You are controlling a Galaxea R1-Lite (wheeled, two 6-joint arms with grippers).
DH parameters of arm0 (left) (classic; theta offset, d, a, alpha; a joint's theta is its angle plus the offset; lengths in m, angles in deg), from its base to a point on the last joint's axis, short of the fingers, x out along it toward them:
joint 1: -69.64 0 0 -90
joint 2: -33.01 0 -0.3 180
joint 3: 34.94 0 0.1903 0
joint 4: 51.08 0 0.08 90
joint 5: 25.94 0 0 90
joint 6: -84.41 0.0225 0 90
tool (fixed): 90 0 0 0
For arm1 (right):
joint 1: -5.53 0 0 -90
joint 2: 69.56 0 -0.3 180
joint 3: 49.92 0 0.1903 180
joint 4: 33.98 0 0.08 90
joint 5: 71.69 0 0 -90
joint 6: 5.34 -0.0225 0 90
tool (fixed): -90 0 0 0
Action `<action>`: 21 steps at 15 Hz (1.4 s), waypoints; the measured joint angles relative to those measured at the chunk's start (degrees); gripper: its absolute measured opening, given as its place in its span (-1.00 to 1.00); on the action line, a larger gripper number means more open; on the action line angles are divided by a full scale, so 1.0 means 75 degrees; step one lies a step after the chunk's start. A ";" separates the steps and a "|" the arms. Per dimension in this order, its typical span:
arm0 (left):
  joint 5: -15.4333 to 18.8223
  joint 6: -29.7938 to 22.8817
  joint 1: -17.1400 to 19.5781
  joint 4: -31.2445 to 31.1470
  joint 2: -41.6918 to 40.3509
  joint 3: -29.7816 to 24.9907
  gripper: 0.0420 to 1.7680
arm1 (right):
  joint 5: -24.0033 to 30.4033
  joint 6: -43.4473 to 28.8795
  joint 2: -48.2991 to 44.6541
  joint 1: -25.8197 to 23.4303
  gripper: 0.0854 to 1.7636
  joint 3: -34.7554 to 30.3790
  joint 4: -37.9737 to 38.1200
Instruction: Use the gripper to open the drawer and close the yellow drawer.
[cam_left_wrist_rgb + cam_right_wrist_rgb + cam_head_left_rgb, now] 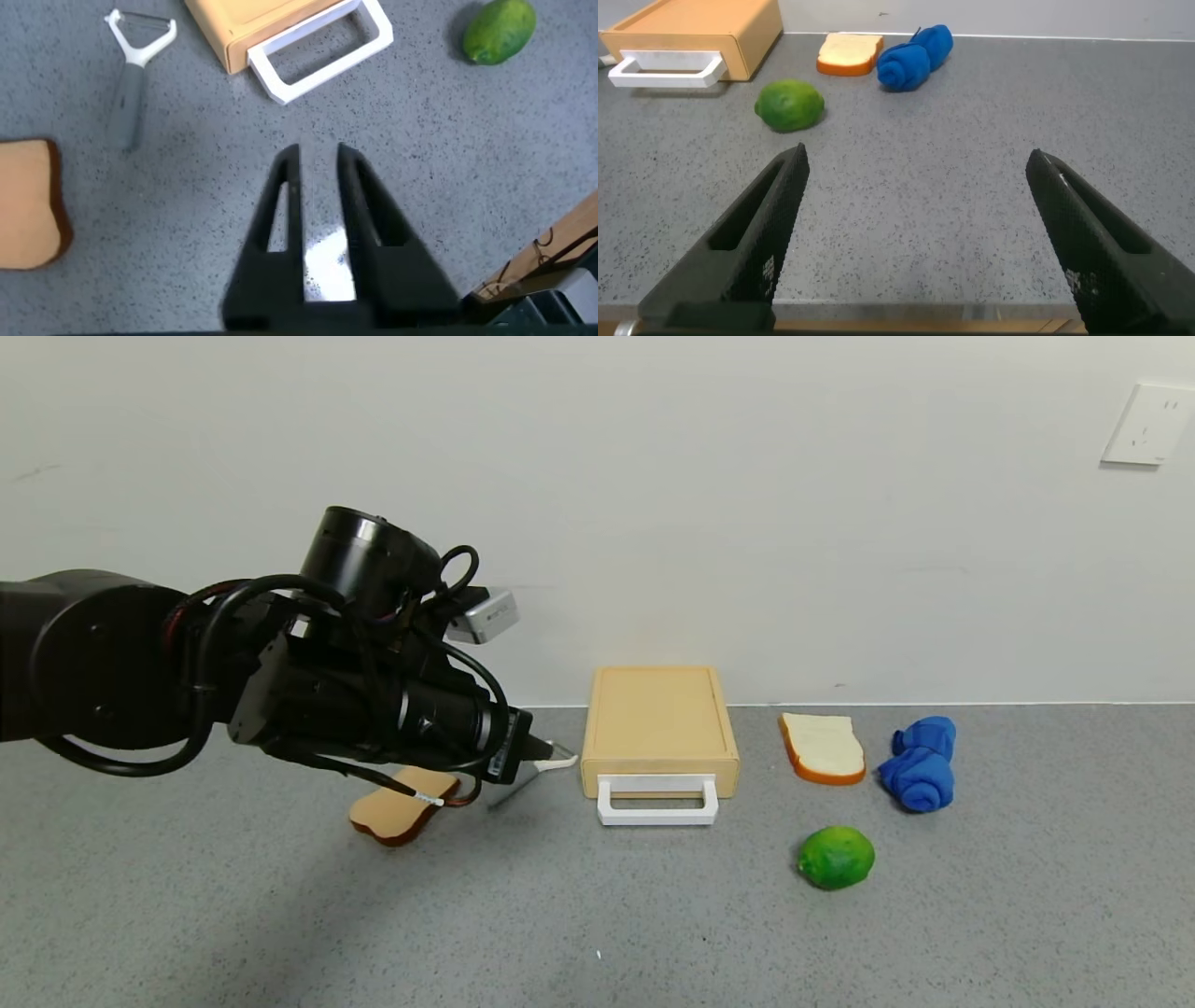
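Left gripper [546, 753] poised left of the shut drawer [659, 723], fingers nearly together, clamped on nothing

From the left in the head view: tan bread slice [403, 807] at about 7 o'clock under the left arm, peeler [534, 772] just beneath the fingertips, then the drawer against the wall at centre, lying toward 3 o'clock from the left gripper, white loop handle [657, 802] on its near face, long axis across the front. Further right a second bread slice [822, 748], lime [836, 857], blue cloth [920, 763]. Right gripper [915, 243] low and near, fingers wide apart, holding nothing, lime at 11 o'clock. Left arm judged nearer; handle needs a pull toward 6 o'clock
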 joint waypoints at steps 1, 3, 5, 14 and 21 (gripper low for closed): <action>0.0008 0.0003 0.0005 0.0073 -0.0029 -0.0055 -0.39 | 0.0000 0.0000 0.0000 0.0000 0.94 0.0000 -0.0003; 0.0008 0.0010 0.0003 0.0249 -0.0055 -0.0184 -0.09 | 0.0000 0.0000 0.0000 0.0000 0.94 0.0000 -0.0003; 0.0008 0.0003 -0.0015 0.0364 -0.0050 -0.0275 0.14 | 0.0000 0.0003 0.0000 0.0000 0.94 0.0000 0.0000; -0.0393 -0.0067 0.0180 0.1094 -0.0346 -0.0969 0.68 | 0.0000 0.0000 0.0000 0.0000 0.94 0.0000 0.0000; -0.1739 -0.0044 0.0658 0.3755 -0.1807 -0.3594 0.83 | 0.0000 0.0003 0.0000 0.0000 0.94 0.0000 0.0000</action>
